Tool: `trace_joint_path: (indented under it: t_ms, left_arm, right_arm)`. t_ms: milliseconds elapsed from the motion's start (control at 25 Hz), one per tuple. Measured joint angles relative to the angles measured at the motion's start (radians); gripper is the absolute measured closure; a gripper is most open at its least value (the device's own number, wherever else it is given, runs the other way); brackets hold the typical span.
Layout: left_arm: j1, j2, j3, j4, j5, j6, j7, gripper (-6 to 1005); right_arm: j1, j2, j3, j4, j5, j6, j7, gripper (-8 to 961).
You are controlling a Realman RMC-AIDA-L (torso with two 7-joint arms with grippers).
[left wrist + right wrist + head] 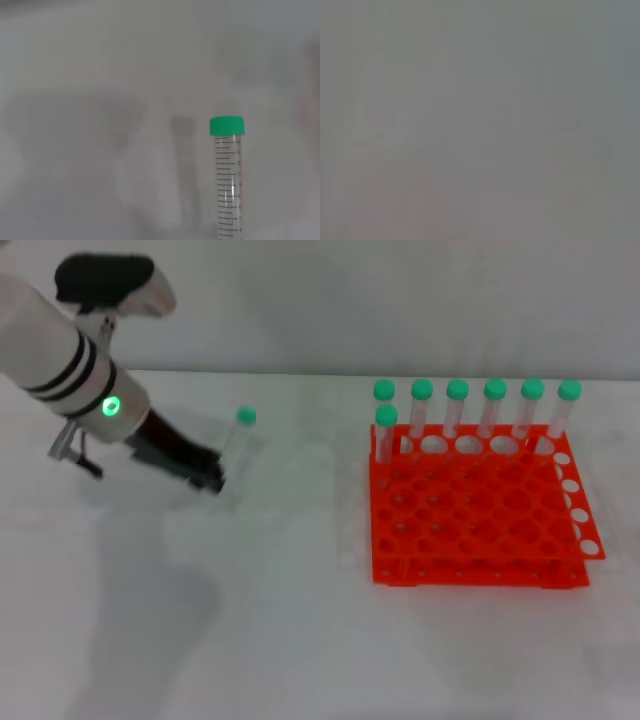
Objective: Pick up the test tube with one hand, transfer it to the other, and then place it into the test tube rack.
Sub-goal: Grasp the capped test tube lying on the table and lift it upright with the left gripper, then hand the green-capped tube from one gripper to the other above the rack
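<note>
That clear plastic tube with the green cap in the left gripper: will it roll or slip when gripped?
The clear plastic tube with the green screw cap is held upright in the left gripper. Round and slender, it will probably tilt rather than roll if nudged sideways. Its smooth wall looks slippery. It appears empty in the left wrist view, so it is likely light and stiff.
</note>
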Motion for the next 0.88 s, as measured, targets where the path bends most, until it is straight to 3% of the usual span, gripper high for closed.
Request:
trace_joint_path:
  t_ms: [280, 400, 520, 720, 880]
  left_arm:
    - [0.068, -0.023, 0.000, -0.138, -0.437, 0.111, 0.396, 812]
    - [0.114, -0.028, 0.000, -0.204, -0.591, 0.222, 0.579, 812]
    - [0.155, -0.030, 0.001, -0.289, -0.726, 0.376, 0.739, 811]
    - [0.178, -0.050, 0.001, -0.405, -0.818, 0.591, 0.910, 811]
    - [0.168, -0.065, 0.002, -0.394, -0.789, 0.659, 0.987, 812]
  right_arm:
    - [-0.022, -0.008, -0.080, -0.034, -0.005, -0.053, 0.101, 243]
    - [-0.052, -0.022, -0.192, -0.107, -0.005, -0.051, 0.208, 243]
    - [-0.076, -0.050, -0.350, -0.185, -0.005, -0.046, 0.321, 243]
    - [-0.066, -0.111, -0.585, -0.273, -0.006, -0.064, 0.542, 243]
    - [-0.020, -0.131, -0.667, -0.304, -0.046, -0.095, 0.661, 244]
